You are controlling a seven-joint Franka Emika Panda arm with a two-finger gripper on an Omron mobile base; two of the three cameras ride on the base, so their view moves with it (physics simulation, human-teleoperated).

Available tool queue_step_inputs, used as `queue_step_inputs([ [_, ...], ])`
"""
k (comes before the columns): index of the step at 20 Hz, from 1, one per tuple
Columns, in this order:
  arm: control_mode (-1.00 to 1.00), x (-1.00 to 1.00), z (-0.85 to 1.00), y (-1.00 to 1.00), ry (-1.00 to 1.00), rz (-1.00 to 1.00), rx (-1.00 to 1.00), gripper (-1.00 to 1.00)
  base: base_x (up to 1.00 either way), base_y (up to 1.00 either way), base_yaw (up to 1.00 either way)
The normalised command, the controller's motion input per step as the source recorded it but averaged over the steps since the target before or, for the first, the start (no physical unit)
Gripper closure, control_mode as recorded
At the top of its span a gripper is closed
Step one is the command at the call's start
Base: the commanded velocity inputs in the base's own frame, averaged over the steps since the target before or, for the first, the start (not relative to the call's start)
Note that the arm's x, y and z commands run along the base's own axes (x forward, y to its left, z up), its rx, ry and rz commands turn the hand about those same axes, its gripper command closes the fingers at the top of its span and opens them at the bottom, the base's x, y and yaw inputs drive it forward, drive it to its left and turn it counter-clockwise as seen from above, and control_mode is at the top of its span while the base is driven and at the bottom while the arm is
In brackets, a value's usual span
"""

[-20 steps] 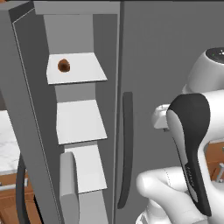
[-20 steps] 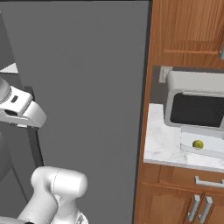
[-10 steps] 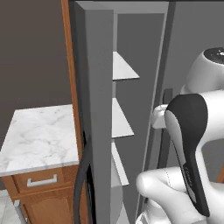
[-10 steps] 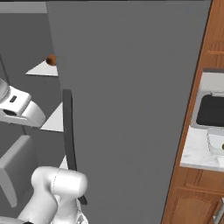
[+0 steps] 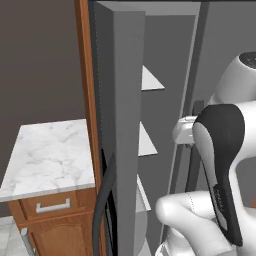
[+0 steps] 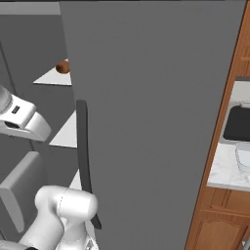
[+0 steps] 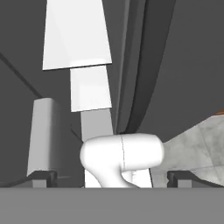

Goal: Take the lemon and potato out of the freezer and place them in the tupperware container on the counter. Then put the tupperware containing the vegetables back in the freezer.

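1. The end effector (image 7: pixel 112 178) has its tips spread as wide as they go, with nothing between them. It's looking along the freezer (image 7: pixel 57 87) with the white shelves (image 7: pixel 76 39) stacked ahead of it.

2. The potato (image 6: pixel 62 67) sits on the upper freezer shelf (image 6: pixel 53 77) in the right base view, well above and ahead of the end effector. I can't spot the lemon anywhere in these shots, so no clue where it is right now.

3. Handling guess: the potato looks small, firm and light, and its rough skin should grip okay. It's oval, so I'd pinch across the short middle; it'll probably roll if nudged on that flat shelf.

4. The tupperware container (image 6: pixel 243 156) peeks in at the far right on the tabletop (image 6: pixel 222 168), well off to the side of the end effector, next to the dark microwave (image 6: pixel 238 123).

5. Room to move looks tight. The big grey fridge door (image 6: pixel 146 107) with its long dark handle (image 6: pixel 84 156) stands between the shelves and that tabletop, and the open freezer door (image 5: pixel 122 125) walls off the other side.

6. The shelf edges are thin and stick out, so I'd watch the wrist going in.
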Motion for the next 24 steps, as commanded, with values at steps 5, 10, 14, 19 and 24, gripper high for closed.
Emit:
queue_step_inputs([
  [5,-1.00,0.00,0.53,0.00,-0.10,0.00,0.29,-1.00,0.00,0.00,0.00],
  [10,-1.00,0.02,0.57,0.01,-0.17,0.01,0.27,-1.00,0.00,0.00,0.00],
  [14,-1.00,0.21,0.40,0.10,-0.18,0.01,0.17,-1.00,0.00,0.00,0.00],
  [19,-1.00,0.39,0.23,0.17,-0.21,0.01,0.02,-1.00,0.00,0.00,0.00],
  [24,-1.00,0.66,0.02,0.40,-0.11,0.00,-0.03,-1.00,0.00,0.00,0.00],
])
